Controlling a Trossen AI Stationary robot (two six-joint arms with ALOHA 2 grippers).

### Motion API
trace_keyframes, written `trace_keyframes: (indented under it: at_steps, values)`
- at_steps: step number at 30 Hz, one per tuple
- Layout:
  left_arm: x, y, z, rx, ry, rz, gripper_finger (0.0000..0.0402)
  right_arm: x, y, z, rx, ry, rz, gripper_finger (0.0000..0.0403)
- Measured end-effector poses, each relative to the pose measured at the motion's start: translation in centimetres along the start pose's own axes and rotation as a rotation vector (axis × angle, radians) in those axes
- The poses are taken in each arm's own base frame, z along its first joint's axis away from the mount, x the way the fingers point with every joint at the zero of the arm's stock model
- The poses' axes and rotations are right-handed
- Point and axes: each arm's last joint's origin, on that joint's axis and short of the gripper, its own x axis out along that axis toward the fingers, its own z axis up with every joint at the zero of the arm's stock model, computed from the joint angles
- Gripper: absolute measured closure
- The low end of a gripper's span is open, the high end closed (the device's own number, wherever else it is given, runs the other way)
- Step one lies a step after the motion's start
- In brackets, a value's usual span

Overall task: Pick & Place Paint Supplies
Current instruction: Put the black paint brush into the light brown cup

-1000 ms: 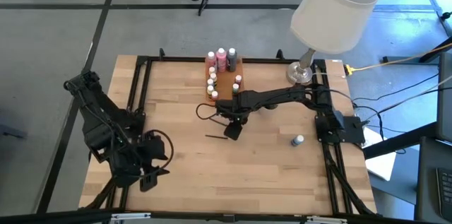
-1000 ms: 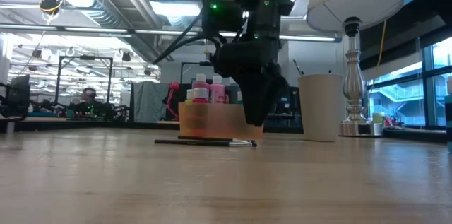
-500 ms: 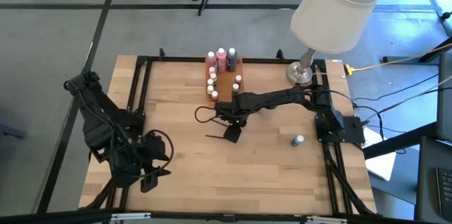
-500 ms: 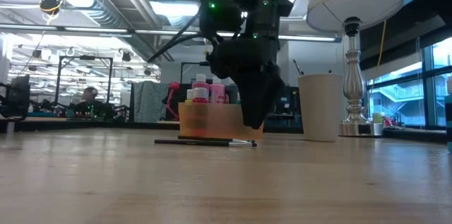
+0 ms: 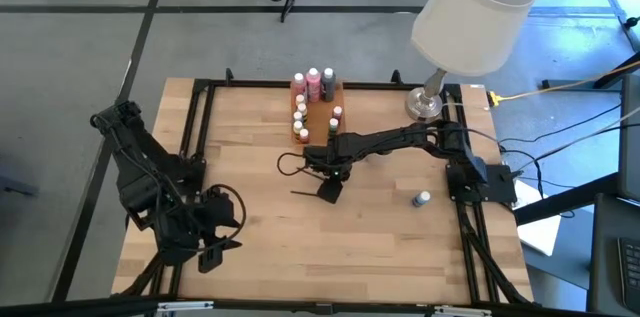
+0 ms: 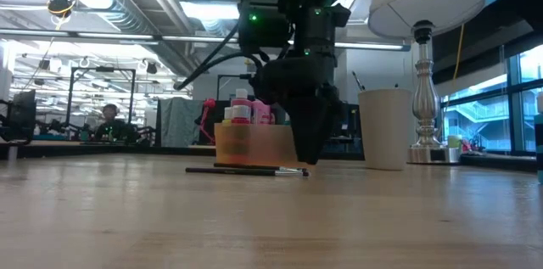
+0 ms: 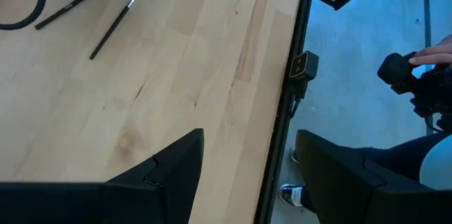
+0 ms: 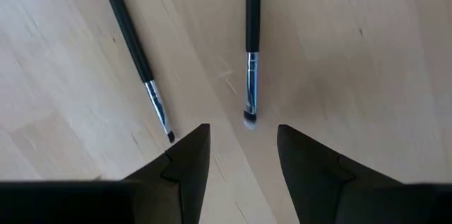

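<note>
Two thin dark-handled paintbrushes lie flat on the wooden table, one [image 8: 134,47] beside the other [image 8: 251,40]. My right gripper [image 8: 244,157] hangs open just above them, pointing down, the pale tip of one brush [image 8: 250,118] just ahead of the gap between its fingers. The low view shows that gripper [image 6: 307,154] close over a brush [image 6: 246,170]. Small paint bottles [image 5: 312,97] stand in the orange tray [image 5: 322,122] at the far middle. One bottle [image 5: 424,199] stands on the table at the right. My left gripper [image 7: 247,174] waits open at the near left.
A lamp [image 5: 470,12] stands at the far right, its base [image 5: 425,105] on the table. A pale cup [image 6: 383,129] stands next to it. A black frame [image 5: 200,137] runs along the table's edges. Bare wood lies between the brushes and the near edge.
My right gripper has sunk a little toward the brushes on the table, its fingers as far apart as before. The brushes and bottles have kept their places.
</note>
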Motion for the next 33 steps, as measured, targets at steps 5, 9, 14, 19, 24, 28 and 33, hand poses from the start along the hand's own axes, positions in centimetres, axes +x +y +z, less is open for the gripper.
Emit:
trace_keyframes:
  at_steps: [5, 9, 14, 19, 24, 28, 33]
  values:
    - [0.0, 0.0, 0.0, 0.007, 0.0, 0.0, 0.018, 0.0, 0.1, 0.2, -0.003, -0.019, 0.002, 0.0234]
    - [0.0, 0.0, 0.0, 0.014, -0.001, 0.001, 0.018, 0.0, 0.1, 0.2, -0.008, -0.026, 0.002, 0.0234]
    - [0.0, 0.0, 0.0, 0.017, -0.002, 0.001, 0.018, 0.4, 0.0, 0.3, -0.014, -0.015, 0.002, 0.0234]
    - [0.0, 0.0, 0.0, 0.027, -0.005, 0.004, 0.018, 1.2, -0.1, 0.3, -0.013, 0.015, -0.003, 0.0234]
    - [0.0, 0.0, 0.0, 0.036, -0.006, 0.006, 0.018, 1.9, -0.2, 0.3, -0.009, 0.043, -0.009, 0.0237]
    - [0.0, 0.1, 0.0, 0.037, -0.005, 0.009, 0.018, 2.0, -0.2, 0.2, -0.01, 0.047, -0.014, 0.0254]
    - [0.0, 0.1, 0.0, 0.055, -0.011, 0.013, 0.018, 2.1, -0.2, 0.2, -0.011, 0.039, -0.027, 0.0274]
